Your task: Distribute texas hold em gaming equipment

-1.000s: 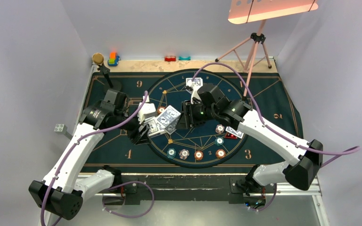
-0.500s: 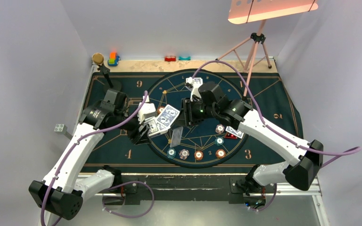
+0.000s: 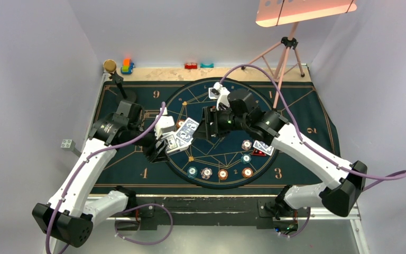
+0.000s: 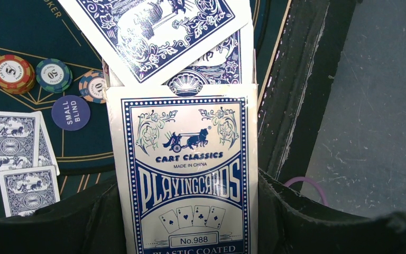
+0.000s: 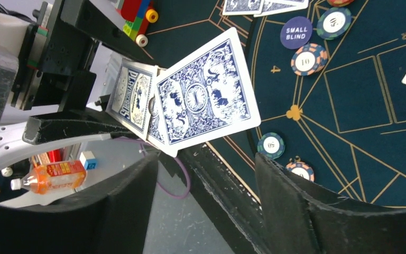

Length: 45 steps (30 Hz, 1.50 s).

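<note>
My left claw (image 4: 187,217) is pinching a white-and-blue paper box of playing cards (image 4: 185,159) from both sides. The box hangs in the air over the left edge of the big round star circle (image 3: 227,153). That circle is drawn on the dark blue cloth mat (image 3: 132,159) on the tabletop (image 3: 158,71).

One blue-backed playing card (image 5: 206,98) sticks out of the open top of the box. It is tilted and points toward the middle of the circle. More cards show behind it in the box.

My right claw (image 5: 206,177) is spread wide with nothing in it. It is over the middle of the circle, near the loose card but not touching it.

Near the front edge of the circle, four small round poker chips (image 3: 206,172) lie in a row. On the right side of the circle are two more chips (image 3: 247,144) and some flat cards (image 3: 263,148).

In the left wrist view, a round blue "small blind" disc (image 4: 71,112) lies inside the circle. Just beside it are an orange chip (image 4: 12,72), a teal chip (image 4: 53,74) and an orange-and-blue chip (image 4: 92,84). A few face-down cards (image 4: 10,145) lie near the disc too.
</note>
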### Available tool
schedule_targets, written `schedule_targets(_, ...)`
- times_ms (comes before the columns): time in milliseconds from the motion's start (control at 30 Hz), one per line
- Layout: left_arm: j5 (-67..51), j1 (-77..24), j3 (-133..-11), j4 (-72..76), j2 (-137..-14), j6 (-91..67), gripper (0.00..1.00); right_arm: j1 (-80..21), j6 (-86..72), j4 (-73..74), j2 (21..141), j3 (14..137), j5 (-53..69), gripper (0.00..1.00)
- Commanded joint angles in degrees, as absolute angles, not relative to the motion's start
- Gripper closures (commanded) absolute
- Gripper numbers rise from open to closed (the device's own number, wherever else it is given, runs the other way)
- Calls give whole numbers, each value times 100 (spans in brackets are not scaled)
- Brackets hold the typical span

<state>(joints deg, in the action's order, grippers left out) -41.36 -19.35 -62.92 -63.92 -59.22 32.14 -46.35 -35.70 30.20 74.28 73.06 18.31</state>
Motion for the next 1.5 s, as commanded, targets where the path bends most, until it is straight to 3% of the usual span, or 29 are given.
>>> schedule_targets(0, -4373, -1896, -6513, -6330, -5781, 3257, 100, -4474, -3478, 2965, 7311, 7638, 1829, 26)
schedule_targets(300, -4400, -1897, -6495, -6294, -5770, 3226, 100, -4342, -3832, 2209, 7498, 7436, 2293, 24)
schedule_targets(867, -4427, -1893, -6496, -6313, -5779, 3235, 100, -4337, -3776, 2091, 7954, 7481, 2087, 27)
schedule_targets(967, -4424, -1896, -6500, -6310, -5783, 3226, 100, -4342, -3967, 1833, 7954, 7410, 2176, 33)
schedule_targets(1300, -4377, -1893, -6464, -6331, -5764, 3271, 100, -4326, -4159, 1795, 7751, 7370, 1978, 80)
schedule_targets(1467, -4385, -1890, -6469, -6334, -5771, 3269, 100, -4228, -4054, 2024, 7536, 7373, 1754, 90)
